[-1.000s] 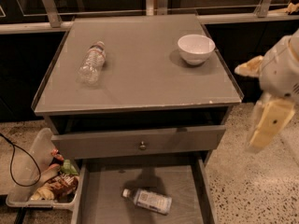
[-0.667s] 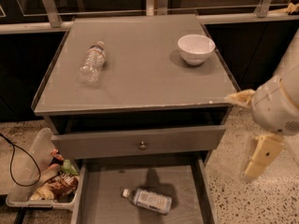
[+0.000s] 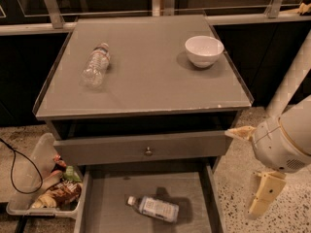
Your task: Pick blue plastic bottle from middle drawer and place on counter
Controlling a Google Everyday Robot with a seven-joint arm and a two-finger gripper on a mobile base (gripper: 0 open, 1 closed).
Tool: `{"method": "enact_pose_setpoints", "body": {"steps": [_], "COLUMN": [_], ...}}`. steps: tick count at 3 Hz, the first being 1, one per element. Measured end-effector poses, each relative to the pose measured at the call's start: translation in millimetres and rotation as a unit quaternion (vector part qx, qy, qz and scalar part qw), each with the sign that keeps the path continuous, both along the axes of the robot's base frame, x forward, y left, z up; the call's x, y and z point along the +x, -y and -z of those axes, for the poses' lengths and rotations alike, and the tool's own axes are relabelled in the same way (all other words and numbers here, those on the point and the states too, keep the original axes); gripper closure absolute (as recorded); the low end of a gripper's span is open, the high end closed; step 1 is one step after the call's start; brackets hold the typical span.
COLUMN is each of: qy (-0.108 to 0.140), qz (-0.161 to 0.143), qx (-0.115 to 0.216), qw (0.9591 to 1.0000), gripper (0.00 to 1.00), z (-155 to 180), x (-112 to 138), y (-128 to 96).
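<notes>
The blue plastic bottle (image 3: pixel 155 208) lies on its side, white cap to the left, on the flat grey bottom of the open middle drawer (image 3: pixel 109 198). The counter (image 3: pixel 146 76) is the glossy grey cabinet top above it. My gripper (image 3: pixel 251 176) hangs at the right of the cabinet, beside the drawer's right wall and above the floor. It is open and empty, to the right of the bottle and apart from it.
A clear crinkled bottle (image 3: pixel 95 64) lies on the counter's left and a white bowl (image 3: pixel 204 50) stands at its right. A closed drawer front with a knob (image 3: pixel 148 151) sits above the open drawer. A bin of snacks (image 3: pixel 46 191) and a black cable (image 3: pixel 19 171) are on the floor at left.
My arm and gripper have come down along the cabinet's right side, from just above the open drawer to about the level of its bottom. The bottles and the bowl have not moved.
</notes>
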State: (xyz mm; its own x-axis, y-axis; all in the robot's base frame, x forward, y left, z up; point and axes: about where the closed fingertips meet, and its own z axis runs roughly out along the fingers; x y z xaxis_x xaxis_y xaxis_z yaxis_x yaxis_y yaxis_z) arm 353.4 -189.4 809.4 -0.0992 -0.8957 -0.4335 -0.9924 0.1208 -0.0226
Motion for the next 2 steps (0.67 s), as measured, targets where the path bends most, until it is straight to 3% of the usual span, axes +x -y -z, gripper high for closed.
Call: {"method": "enact_pose_setpoints", "body": {"steps": [1, 2], "qy": [0.009, -0.002], "qz": [0.010, 0.059], "qx": [-0.005, -0.001], "qw": [0.9999, 0.9982], "gripper": [0.00, 0.00], "z": [6, 47], "x": [0, -4], "y": [-4, -14]}}
